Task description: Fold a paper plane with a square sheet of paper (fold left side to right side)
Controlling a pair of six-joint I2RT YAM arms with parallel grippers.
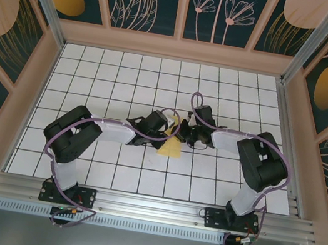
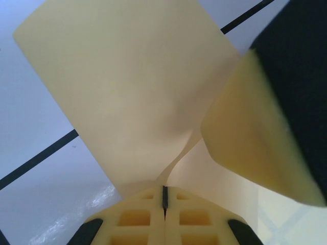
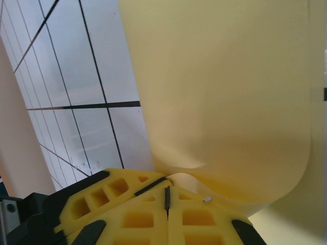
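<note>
While pinched: square sheet of paper [image 2: 133, 92], by closed left gripper [image 2: 164, 196] and seemingly right gripper [image 3: 167, 196].
Risk: torn if pulled apart.

White gridded table [image 1: 96, 72]; dark floral wall panels [image 1: 149, 6] around.

The sheet of paper [image 1: 171, 145] is near the middle of the table [image 1: 115, 73], between the two grippers, with the left gripper [image 1: 164, 129] just at its left and the right gripper [image 1: 190, 133] just at its right. In the left wrist view the sheet's edge is pinched between the closed fingers [image 2: 138, 219] and the sheet rises in front of them. In the right wrist view the fingers [image 3: 194, 219] likewise clamp its edge, with bare table to the left.
</note>
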